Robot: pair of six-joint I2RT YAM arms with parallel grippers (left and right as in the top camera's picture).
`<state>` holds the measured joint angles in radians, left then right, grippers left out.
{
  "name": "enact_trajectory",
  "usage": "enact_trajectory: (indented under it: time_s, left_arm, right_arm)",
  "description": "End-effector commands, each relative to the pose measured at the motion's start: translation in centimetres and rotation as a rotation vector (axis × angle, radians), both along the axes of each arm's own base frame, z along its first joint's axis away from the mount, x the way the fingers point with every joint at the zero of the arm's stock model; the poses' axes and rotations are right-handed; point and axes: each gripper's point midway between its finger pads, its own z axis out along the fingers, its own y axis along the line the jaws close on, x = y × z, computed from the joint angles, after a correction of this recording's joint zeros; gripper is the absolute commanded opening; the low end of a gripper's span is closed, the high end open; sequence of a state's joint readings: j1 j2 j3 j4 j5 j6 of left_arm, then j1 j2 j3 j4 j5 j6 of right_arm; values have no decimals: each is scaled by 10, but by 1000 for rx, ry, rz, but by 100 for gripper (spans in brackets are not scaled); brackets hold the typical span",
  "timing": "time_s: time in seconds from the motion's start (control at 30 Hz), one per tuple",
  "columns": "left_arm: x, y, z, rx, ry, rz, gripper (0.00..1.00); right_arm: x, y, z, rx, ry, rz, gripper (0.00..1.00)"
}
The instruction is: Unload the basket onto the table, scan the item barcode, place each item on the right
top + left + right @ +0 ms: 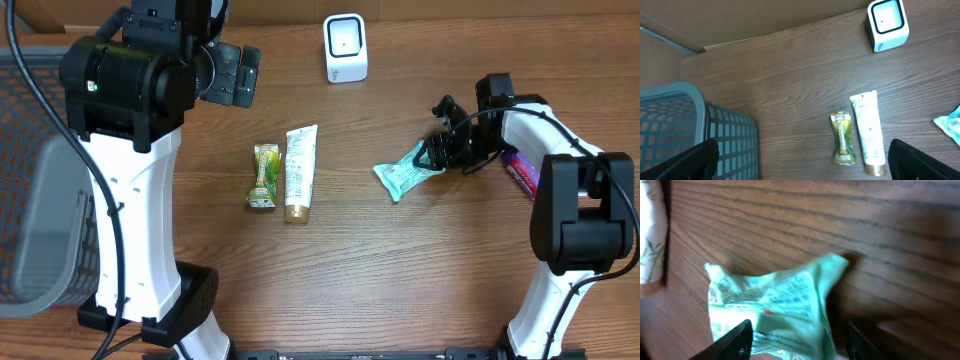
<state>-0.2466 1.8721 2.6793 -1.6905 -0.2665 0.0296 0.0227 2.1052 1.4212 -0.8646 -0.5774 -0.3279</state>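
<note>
Crinkled mint-green plastic packet (405,172), printed, lies on wood-grain tabletop (400,260), centre-right of overhead frame. Right jaws spread, straddling its upper-right end, not pinching. Left jaws spread wide, upper left.

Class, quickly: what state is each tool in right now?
Left tool: open, empty.
Right tool: open, straddling the green packet, not yet gripping.

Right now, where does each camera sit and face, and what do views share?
Overhead: above the table, facing straight down; both arms, scanner, tube and green packet show.
Left wrist: raised, looking down at basket, scanner, tube; left hand open, fingertips at bottom corners.
Right wrist: low, close on the packet; right hand straddles it.
Shared: packet in all three.
</note>
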Motion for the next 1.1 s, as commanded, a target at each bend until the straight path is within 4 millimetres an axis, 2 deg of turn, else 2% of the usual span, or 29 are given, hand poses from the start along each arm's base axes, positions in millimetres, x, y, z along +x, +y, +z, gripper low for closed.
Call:
enact_trajectory:
  time_s: [0.0,0.13,0.2,0.27,0.3,0.37,0.43,0.53,0.67,0.77,0.9,1.03,1.07]
  left_arm:
    - [0,3,2,6,-8,5,100]
    - [0,3,2,5,-8,5,100]
    - [0,3,2,6,-8,5,100]
    - [0,3,2,6,-8,5,100]
    - [0,3,2,5,-8,5,100]
    - [0,3,2,5,-8,5,100]
    - [0,3,2,6,-8,5,100]
    - [0,3,2,5,-8,5,99]
    - [0,3,2,5,-8,5,100]
    - [0,3,2,6,-8,5,99]
    - [0,3,2,6,-8,5,99]
    - [0,3,2,5,-8,5,100]
    - [0,3,2,6,-8,5,100]
  right_arm:
    - [-14,21,-1,71,32,36,57]
    - [-24,29,-16,68,67,-2,57]
    - [-28,32,-27,64,90,-45,54]
    - [-31,33,-34,65,107,-76,45]
    - [-32,33,-36,66,115,-94,31]
    - [-33,32,-38,69,141,-130,14]
    - [-31,29,-36,74,171,-178,4]
    - [-27,31,-21,139,195,-196,4]
    - [-13,36,18,267,194,-201,4]
    - [-1,41,55,336,147,-179,4]
    - [15,44,120,363,22,-152,4]
    - [22,41,191,316,-129,-138,4]
    - [22,41,203,303,-156,-136,4]
